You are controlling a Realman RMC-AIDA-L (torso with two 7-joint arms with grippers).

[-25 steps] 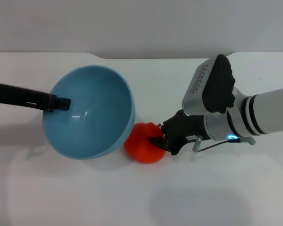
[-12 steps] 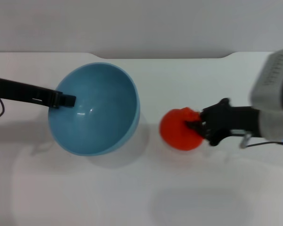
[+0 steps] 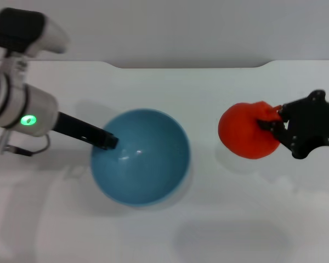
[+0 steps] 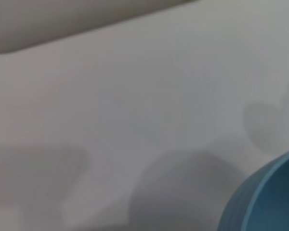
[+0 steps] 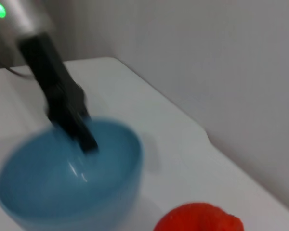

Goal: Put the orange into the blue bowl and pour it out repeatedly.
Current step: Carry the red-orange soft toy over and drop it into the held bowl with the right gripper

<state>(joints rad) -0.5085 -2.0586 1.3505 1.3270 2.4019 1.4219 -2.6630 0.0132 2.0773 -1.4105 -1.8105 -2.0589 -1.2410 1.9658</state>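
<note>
Over one white bench [image 3: 153, 235] the left claw holds one blue bowl [image 3: 141, 157], upright with its mouth up, and one orange [image 3: 245, 131] sits well apart from the bowl, toward the robot's right. The head view alone shows both claws, while the left wrist view catches only a sliver of the bowl's rim and bare bench. The left claw [image 3: 107, 141] is clenched on the bowl's far-left rim, and the right claw [image 3: 271, 124] is grasping the orange on its side away from the bowl.

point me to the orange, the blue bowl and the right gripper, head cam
orange [image 3: 245, 130], head view: middle of its visible side.
blue bowl [image 3: 148, 164], head view: bare inside wall near the bottom.
right gripper [image 3: 270, 124], head view: midway between the fingertips clamped on the orange.
</note>
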